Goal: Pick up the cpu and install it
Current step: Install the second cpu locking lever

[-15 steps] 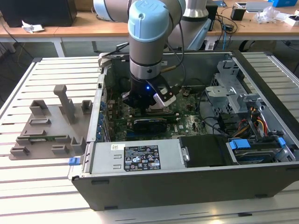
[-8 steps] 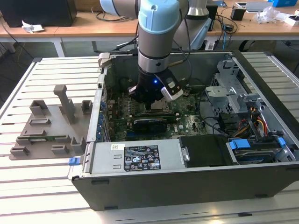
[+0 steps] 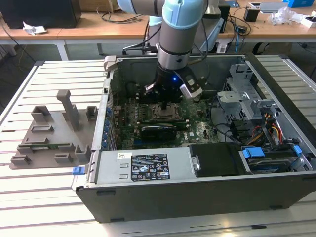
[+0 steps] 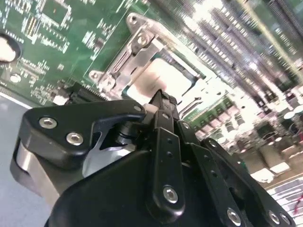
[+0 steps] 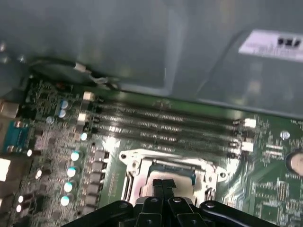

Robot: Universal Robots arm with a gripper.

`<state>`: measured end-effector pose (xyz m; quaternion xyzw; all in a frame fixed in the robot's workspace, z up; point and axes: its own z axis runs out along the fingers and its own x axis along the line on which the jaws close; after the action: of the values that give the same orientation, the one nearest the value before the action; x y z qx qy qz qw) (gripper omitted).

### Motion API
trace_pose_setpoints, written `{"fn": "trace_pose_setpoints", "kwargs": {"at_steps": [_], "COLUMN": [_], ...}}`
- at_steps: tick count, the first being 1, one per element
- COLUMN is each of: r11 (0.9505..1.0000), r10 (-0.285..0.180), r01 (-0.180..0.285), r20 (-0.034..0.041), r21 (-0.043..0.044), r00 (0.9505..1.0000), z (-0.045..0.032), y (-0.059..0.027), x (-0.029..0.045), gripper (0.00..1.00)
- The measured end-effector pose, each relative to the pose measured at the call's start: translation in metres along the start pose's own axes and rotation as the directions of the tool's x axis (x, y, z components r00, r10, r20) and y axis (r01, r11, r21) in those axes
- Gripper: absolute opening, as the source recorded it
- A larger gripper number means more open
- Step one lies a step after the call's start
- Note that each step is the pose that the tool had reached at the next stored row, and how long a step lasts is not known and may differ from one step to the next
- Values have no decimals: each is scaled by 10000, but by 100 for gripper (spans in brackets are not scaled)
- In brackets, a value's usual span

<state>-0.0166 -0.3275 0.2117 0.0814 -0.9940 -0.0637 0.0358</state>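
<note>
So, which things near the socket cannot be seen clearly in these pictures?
- The cpu: in both wrist views the fingers cover its near edge, so whether it sits fully flat in the socket cannot be judged.
- Exterior view: the gripper's fingertips hide a small part of the socket.
- Second wrist view: the memory slots are washed out by glare.

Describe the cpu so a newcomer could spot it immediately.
Start at the big open grey metal computer case and find the green motherboard inside. Near its middle, under the black pincer, sits a metal-framed square socket. The cpu is the pale shiny square inside that frame, unlike the long memory slots beside it.
</note>
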Motion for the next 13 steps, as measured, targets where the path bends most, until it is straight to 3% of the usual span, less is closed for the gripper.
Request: {"fn": "trace_pose_setpoints", "kwargs": {"at_steps": [2, 3, 4, 6, 9, 13], "r11": [9997, 9990, 9972, 9927, 9876, 9866], "r10": [22, 39, 67, 112, 159, 163], "r01": [-21, -35, -58, -87, -112, -112], "r20": [-41, -70, -116, -198, -288, -299], "r21": [263, 442, 745, 1200, 1566, 1628], "r00": [10000, 10000, 9999, 9997, 9995, 9994], "z": [4, 4, 2, -6, -12, -120], "y": [41, 54, 67, 75, 120, 155], "x": [-11, -15, -23, -49, -93, -92], "gripper": [11, 11, 11, 11, 11, 11]}}
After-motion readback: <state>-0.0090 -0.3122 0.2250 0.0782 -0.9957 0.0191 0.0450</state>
